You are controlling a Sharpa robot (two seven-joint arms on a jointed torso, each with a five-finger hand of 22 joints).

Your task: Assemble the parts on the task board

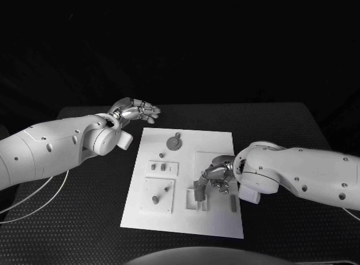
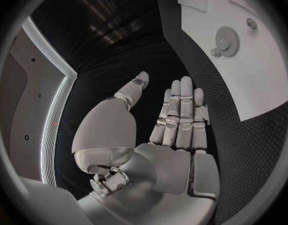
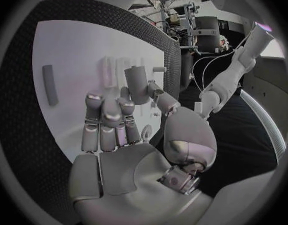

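Here the right hand [image 1: 215, 178] hovers low over the right half of the task board [image 1: 216, 138], its fingers curled downward toward the plate; the right wrist view shows the same hand [image 3: 119, 135] with its fingers bent in and apart from the thumb, a small part gripped between them. Just at its seven o'clock side in the head view, this small upright part [image 1: 197, 192] is held between the thumb and fingertips. At five o'clock from the hand a short dark bar [image 1: 233, 205] lies flat on the board. Toward nine o'clock sit a pair of pegs [image 1: 162, 166] on a raised block, and below them a lever-like part [image 1: 160, 196] on a square plate. At eleven o'clock a round gear [image 1: 174, 142] lies on the board. The left hand [image 1: 137, 109] hangs off the board's far left corner above the dark surface [image 1: 84, 221], fingers loosely bent and holding nothing; the left wrist view shows its fingers [image 2: 181, 115] extended side by side.
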